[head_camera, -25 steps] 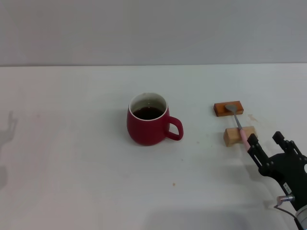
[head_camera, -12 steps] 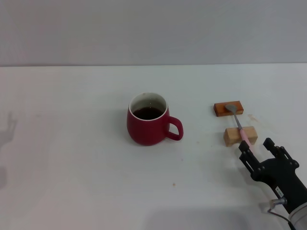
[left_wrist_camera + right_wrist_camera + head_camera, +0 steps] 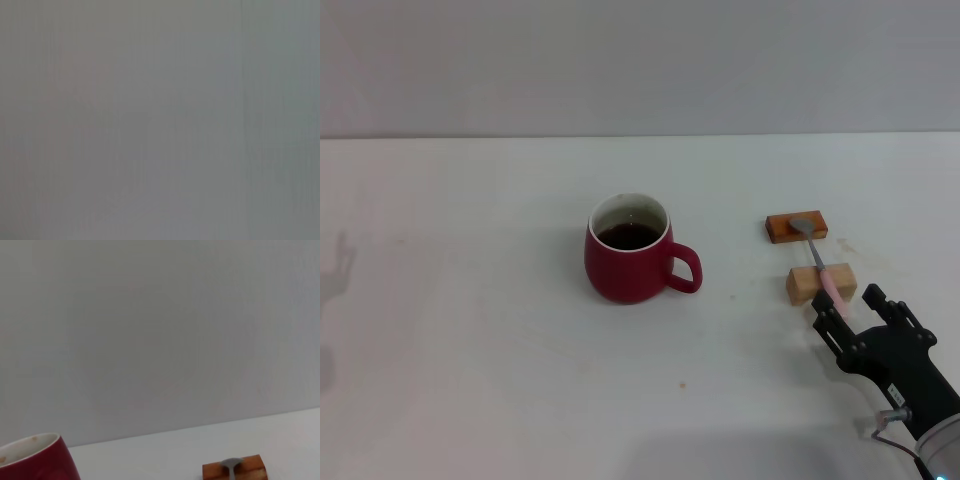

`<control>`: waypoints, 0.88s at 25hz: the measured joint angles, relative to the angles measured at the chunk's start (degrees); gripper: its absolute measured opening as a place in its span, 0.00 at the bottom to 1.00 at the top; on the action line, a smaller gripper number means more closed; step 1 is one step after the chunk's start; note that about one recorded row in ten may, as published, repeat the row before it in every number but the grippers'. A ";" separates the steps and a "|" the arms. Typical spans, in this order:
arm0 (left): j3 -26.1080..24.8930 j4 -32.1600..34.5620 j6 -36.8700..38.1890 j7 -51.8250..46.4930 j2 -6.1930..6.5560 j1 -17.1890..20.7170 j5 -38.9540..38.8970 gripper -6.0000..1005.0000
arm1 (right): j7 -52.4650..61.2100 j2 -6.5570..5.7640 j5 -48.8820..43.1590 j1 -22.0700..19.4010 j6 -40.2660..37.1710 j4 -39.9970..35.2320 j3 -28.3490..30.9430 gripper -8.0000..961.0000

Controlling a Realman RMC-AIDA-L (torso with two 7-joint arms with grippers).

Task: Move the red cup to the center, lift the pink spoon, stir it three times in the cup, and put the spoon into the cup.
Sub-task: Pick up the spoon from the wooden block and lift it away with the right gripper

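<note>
Head view, surface: plain white surface (image 3: 470, 380) running back to a pale grey wall.
Red cup: the red cup (image 3: 628, 250) stands upright near the surface's middle, handle toward the robot's right, dark liquid inside.
Pink spoon: the pink spoon (image 3: 820, 267) bridges an orange block (image 3: 796, 227) and a tan block (image 3: 819, 284).
Right hand: the right hand (image 3: 855, 310) has its fingers spread at the handle's pink tip, holding nothing.
Left hand: out of sight.

Bare white tabletop (image 3: 470, 380) lies open around the pot-bellied dark red mug (image 3: 630, 255). At three o'clock, an orange wooden block (image 3: 796, 227) and a tan wooden block (image 3: 810, 285) stand close together, obstructing passage.
</note>
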 joint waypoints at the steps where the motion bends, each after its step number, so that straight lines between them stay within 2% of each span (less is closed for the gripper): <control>1: 0.00 0.00 0.00 0.00 0.02 0.00 0.00 0.81 | 0.01 0.00 0.00 0.04 0.20 0.00 0.09 0.71; 13: 0.00 0.00 0.05 0.01 0.04 -0.03 -0.20 0.81 | 0.01 0.00 0.23 1.13 1.44 -0.24 0.16 0.71; 19: 0.00 -0.02 0.07 -0.07 0.04 -0.03 -0.16 0.81 | 0.02 0.00 0.24 1.40 2.44 -0.37 0.16 0.56; 22: 0.00 -0.08 0.08 -0.15 0.04 -0.03 -0.06 0.81 | 0.02 0.00 0.35 1.50 3.12 -0.41 0.17 0.57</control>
